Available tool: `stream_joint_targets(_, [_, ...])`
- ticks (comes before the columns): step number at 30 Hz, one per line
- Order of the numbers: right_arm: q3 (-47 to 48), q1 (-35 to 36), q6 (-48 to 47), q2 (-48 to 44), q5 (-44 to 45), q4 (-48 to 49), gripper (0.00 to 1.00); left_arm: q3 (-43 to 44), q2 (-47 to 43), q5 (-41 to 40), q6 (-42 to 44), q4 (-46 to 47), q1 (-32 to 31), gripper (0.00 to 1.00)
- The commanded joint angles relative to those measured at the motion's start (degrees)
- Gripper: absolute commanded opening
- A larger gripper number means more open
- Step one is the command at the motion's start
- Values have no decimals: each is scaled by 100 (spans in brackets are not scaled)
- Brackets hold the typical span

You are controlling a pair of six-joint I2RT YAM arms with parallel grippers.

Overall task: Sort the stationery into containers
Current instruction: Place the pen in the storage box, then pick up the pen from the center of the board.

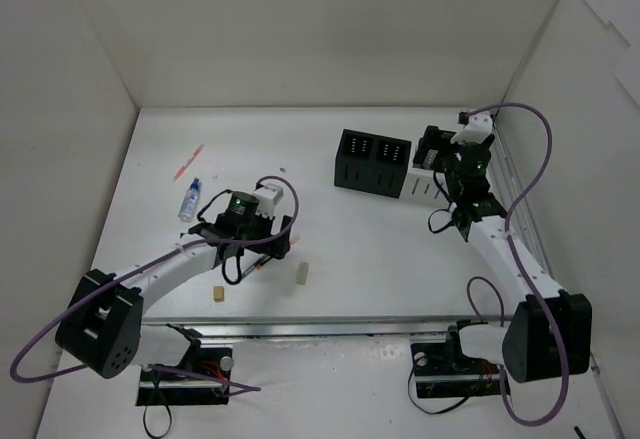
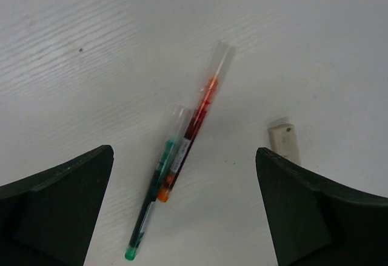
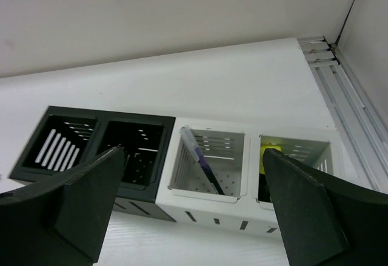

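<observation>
My left gripper (image 2: 185,217) is open and empty above two thin pens lying side by side: a green-ended one (image 2: 151,202) and a red one with an orange end (image 2: 195,123). A beige eraser (image 2: 284,140) lies by the right finger. From above, this gripper (image 1: 272,244) hovers over the pens (image 1: 252,269). My right gripper (image 3: 194,211) is open and empty over the row of containers: a black two-compartment box (image 3: 97,129) and a white slotted box (image 3: 206,202). The white box holds a purple pen (image 3: 203,160) and a yellow highlighter (image 3: 270,156).
A pink pen (image 1: 188,162) and a small clear bottle (image 1: 189,200) lie at the far left. Two erasers (image 1: 217,295) (image 1: 301,274) lie near the front edge. The black box (image 1: 373,162) stands mid-table, with my right gripper (image 1: 440,174) beside it. White walls enclose the table.
</observation>
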Motion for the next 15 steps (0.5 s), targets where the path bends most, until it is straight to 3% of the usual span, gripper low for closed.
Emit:
stream_joint_targets(1, [312, 72, 261, -509, -209, -693, 98, 508, 206, 643, 577, 701, -203, 99])
stream_joint_targets(8, [-180, 125, 789, -1651, -262, -1607, 98, 1466, 1296, 758, 1236, 219, -440, 99])
stream_joint_targets(14, [-268, 108, 816, -2258, 1, -2294, 98, 1677, 1868, 740, 1211, 87, -555, 77])
stream_joint_targets(15, [-312, 99, 789, -2398, 19, -2295, 98, 1790, 1990, 671, 1246, -18, -607, 68])
